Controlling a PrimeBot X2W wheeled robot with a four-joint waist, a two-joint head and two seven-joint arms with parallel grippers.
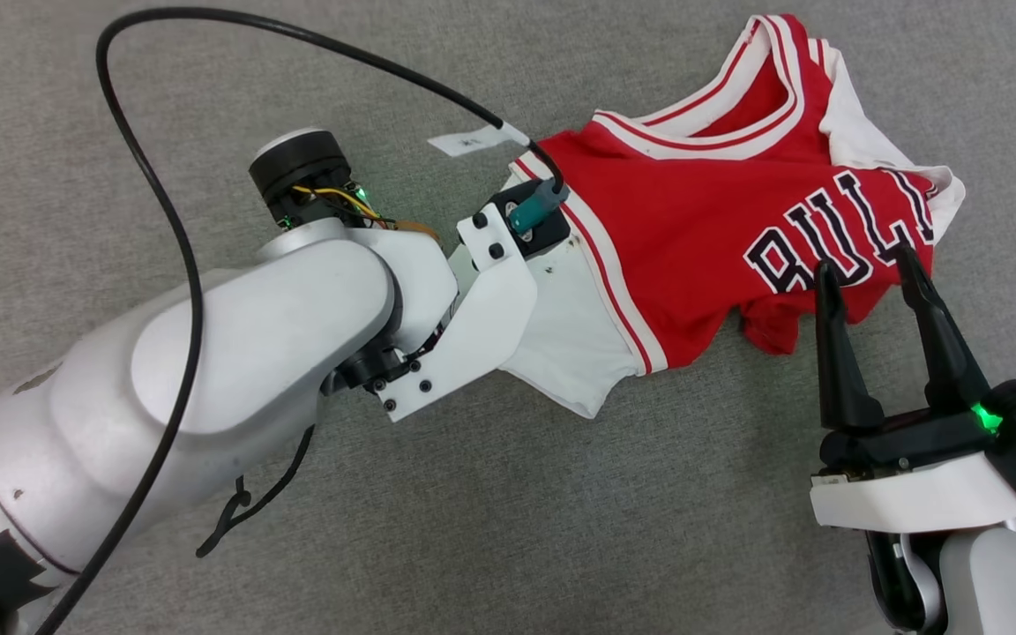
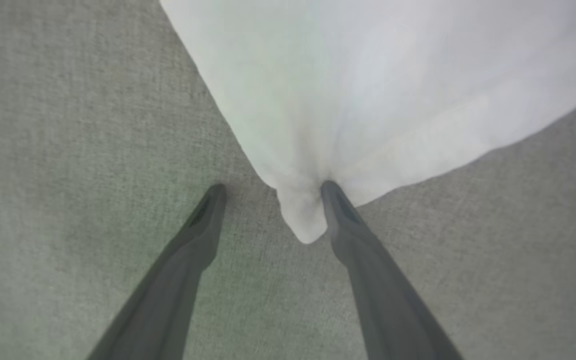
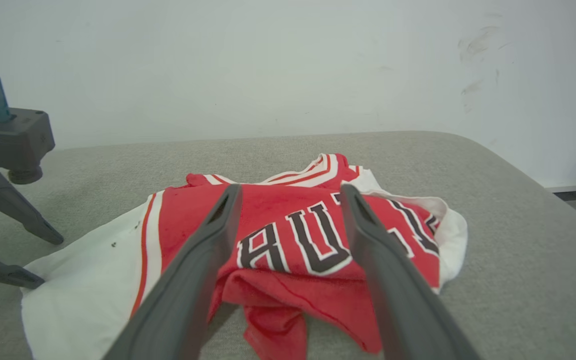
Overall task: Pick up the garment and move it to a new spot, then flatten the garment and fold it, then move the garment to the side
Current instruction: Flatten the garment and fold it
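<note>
left arm [image 1: 252, 353]: pale forearm reaching forward and to the right, wrist bent downward | left hand [image 2: 273, 189]: fingers spread wide, tips low, nothing gripped | right hand [image 1: 865, 261]: lower right of head view, fingers pointing forward, spread wide, nothing gripped | right wrist [image 1: 914, 503]: near bottom edge

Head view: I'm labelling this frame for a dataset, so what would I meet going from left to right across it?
The left arm → garment → right end effector, open, fingertips over the garment's lettering.
</note>
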